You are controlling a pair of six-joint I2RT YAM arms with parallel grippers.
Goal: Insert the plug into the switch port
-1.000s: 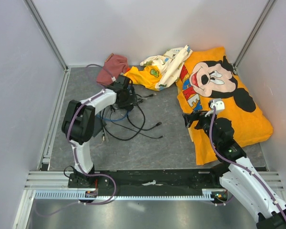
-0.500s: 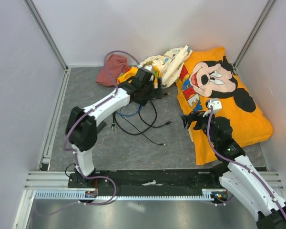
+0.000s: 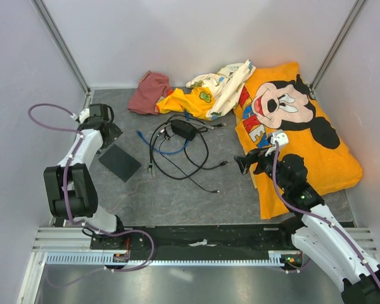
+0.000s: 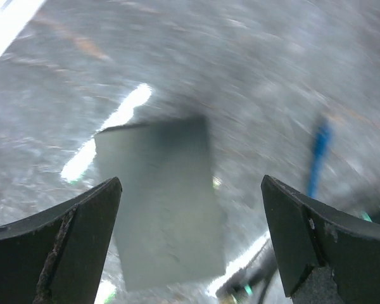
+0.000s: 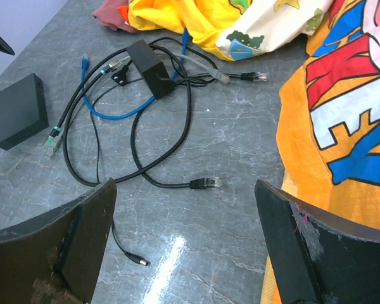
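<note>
From above, we see the left gripper (image 3: 109, 134) and right gripper (image 3: 242, 163) both open and empty, the plug (image 3: 139, 133) lying left of centre near the switch (image 3: 120, 163); the blurred left wrist view gives the flat black box and a blue streak at right, and the right wrist view shows black cable ends (image 5: 206, 183) that we fear invite a wrong grab.

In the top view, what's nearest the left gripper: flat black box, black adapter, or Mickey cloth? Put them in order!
1. Flat black box, beside the left gripper.
2. Black adapter, middle, among cables.
3. Mickey cloth, far right.
</note>
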